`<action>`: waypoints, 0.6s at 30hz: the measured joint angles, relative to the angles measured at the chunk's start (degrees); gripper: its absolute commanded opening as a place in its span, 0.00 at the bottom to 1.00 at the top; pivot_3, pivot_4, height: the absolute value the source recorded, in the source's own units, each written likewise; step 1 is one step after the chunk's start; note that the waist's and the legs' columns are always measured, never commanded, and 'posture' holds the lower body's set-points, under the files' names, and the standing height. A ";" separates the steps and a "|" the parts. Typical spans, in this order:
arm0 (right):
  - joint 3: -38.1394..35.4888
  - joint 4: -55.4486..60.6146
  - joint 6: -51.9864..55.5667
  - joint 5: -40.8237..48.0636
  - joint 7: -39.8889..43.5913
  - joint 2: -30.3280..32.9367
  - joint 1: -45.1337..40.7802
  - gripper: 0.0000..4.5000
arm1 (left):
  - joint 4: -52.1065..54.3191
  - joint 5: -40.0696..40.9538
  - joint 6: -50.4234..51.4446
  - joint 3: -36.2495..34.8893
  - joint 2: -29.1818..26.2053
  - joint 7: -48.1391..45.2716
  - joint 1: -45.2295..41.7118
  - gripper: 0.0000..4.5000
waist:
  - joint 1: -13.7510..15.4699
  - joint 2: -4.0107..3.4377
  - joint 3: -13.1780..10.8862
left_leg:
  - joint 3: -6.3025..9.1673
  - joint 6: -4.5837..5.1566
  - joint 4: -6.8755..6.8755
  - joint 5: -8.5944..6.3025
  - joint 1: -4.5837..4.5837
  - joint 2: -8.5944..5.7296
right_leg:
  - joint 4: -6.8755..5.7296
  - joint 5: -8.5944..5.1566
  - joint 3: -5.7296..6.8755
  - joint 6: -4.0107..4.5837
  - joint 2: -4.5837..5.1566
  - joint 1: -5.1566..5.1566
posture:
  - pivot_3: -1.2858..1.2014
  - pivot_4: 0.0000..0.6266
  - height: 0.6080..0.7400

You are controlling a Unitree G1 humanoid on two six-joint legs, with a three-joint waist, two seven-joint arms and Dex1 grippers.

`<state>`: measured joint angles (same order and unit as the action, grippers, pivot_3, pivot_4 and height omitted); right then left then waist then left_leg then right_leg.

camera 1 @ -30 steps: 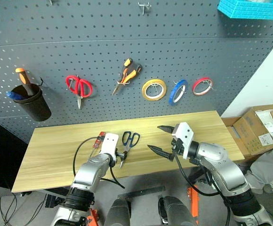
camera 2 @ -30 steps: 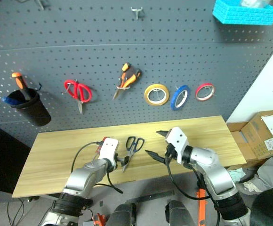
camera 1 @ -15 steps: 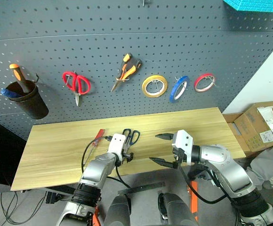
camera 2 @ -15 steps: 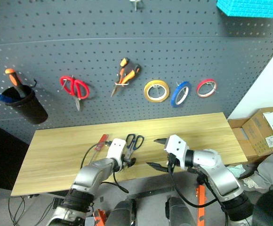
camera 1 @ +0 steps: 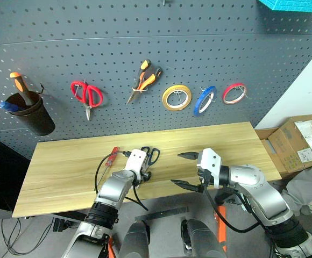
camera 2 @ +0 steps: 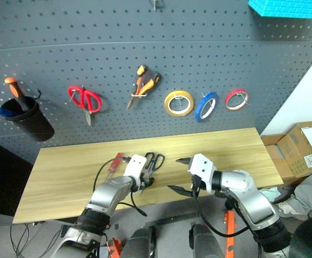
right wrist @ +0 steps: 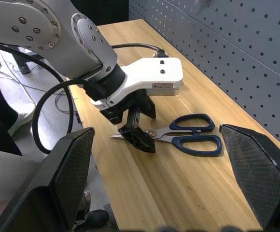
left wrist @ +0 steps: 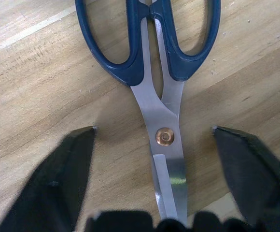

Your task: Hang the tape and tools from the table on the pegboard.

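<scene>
Pegboard (camera 1: pixel 145 37) cup (camera 1: pixel 35 115) with orange-handled tool (camera 1: pixel 20 86); left tool (left wrist: pixel 154 140) wide astride scissors (left wrist: pixel 152 63), right tool (camera 1: pixel 184 169) wide.

Red scissors (camera 1: pixel 88 95), yellow roll (camera 1: pixel 176 98), cardboard boxes (camera 1: pixel 297 143) (floor, right)

Bench (camera 1: pixel 220 137) stands before the pegboard (camera 1: pixel 199 48). On the bench, scissors (left wrist: pixel 152 72) lie near its middle, with the screwdriver (camera 1: pixel 111 157) to their left. Left claw (right wrist: pixel 139 129) straddles the scissors' blades; right claw (camera 1: pixel 184 169) hangs to the right, at the bench's front edge. On the pegboard, pliers (camera 1: pixel 145 79) hang left of the tape (camera 1: pixel 204 100).
</scene>
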<state>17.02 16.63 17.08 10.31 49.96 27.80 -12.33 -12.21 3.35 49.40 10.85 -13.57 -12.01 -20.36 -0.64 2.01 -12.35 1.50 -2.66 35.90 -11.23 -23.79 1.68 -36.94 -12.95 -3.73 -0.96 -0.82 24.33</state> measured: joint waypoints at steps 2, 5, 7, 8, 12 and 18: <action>0.00 0.00 0.00 -0.01 -0.02 0.00 0.00 1.00 | 0.02 -0.18 0.05 -0.01 0.00 -0.14 0.01 0.50 | -0.03 0.00 0.00 | 0.00 0.00 0.00 0.00 0.00 0.00 | 0.00 0.00 0.00 0.00 0.01 0.00 | 0.52 0.35 1.00; 0.00 0.02 0.00 -0.01 -0.02 0.00 0.00 1.00 | 0.04 -0.34 0.08 -0.06 0.00 -0.70 0.02 0.26 | -0.13 0.00 0.00 | 0.00 0.00 0.01 0.00 0.00 -0.01 | 0.00 0.00 0.00 0.00 0.01 0.00 | 0.52 0.34 1.00; 0.00 0.04 0.00 -0.02 0.00 0.05 0.00 1.00 | 0.05 -0.43 0.07 -0.12 0.02 -1.12 0.03 0.11 | -0.28 0.00 0.00 | 0.00 0.00 0.00 0.00 0.00 -0.01 | 0.00 0.00 0.00 0.00 0.01 0.00 | 0.52 0.33 1.00; 0.00 0.06 -0.01 -0.02 0.02 0.09 0.00 1.00 | 0.04 -0.49 0.07 -0.15 0.01 -1.15 0.03 0.11 | -0.36 0.00 0.01 | 0.00 0.00 0.01 0.00 0.00 -0.01 | 0.00 0.00 0.00 0.00 0.01 -0.01 | 0.52 0.33 1.00; 0.00 0.07 -0.05 -0.02 0.11 0.19 -0.01 1.00 | 0.01 -0.58 0.04 -0.33 0.09 -1.22 0.03 0.11 | -0.58 0.00 0.01 | 0.00 0.00 0.01 0.00 0.00 -0.01 | 0.00 0.01 0.00 -0.01 0.01 -0.01 | 0.52 0.32 1.00; -0.02 0.08 -0.38 0.17 0.73 0.14 -0.10 1.00 | -0.19 -0.62 -0.23 -1.15 0.41 -1.28 -0.05 0.11 | -0.89 0.00 0.02 | 0.00 0.00 0.01 0.00 0.00 -0.02 | -0.01 0.03 0.01 -0.05 0.01 -0.01 | 0.52 0.29 1.00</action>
<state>17.00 16.71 16.70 10.47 50.70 27.94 -12.44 -12.40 2.74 49.17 9.71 -13.16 -13.29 -20.41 -1.53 2.01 -12.33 1.50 -2.67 35.91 -11.23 -23.79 1.66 -36.95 -12.92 -3.72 -1.02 -0.81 24.32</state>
